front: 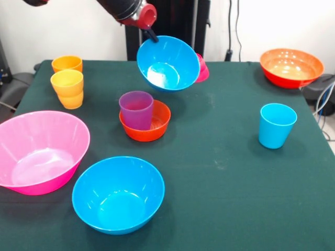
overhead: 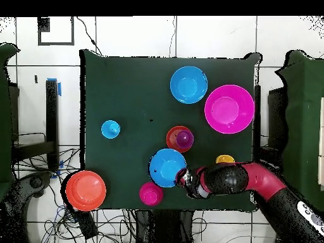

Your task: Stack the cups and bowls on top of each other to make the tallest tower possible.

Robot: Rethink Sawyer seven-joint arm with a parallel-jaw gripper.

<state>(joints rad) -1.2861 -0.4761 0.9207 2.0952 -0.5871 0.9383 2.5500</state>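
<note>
My gripper [front: 150, 34] is shut on the rim of a medium blue bowl [front: 167, 64] and holds it tilted above the table; the overhead view also shows the gripper [overhead: 184, 177] and this bowl [overhead: 167, 167]. The small magenta bowl [front: 203, 68] sits just behind it. The purple cup [front: 136, 109] stands inside the small orange-red bowl [front: 155, 127]. The orange cup [front: 67, 63] and the yellow-orange cup [front: 67, 88] stand at the left. The large pink bowl [front: 39, 151] and the second blue bowl [front: 118, 194] lie near the front. The light blue cup [front: 276, 125] stands at the right.
The wide orange bowl [front: 291, 67] sits at the table's far right corner in the front view. My arm [overhead: 253, 178] reaches in from the lower right in the overhead view. Cables lie beyond the table's right edge [front: 322, 99].
</note>
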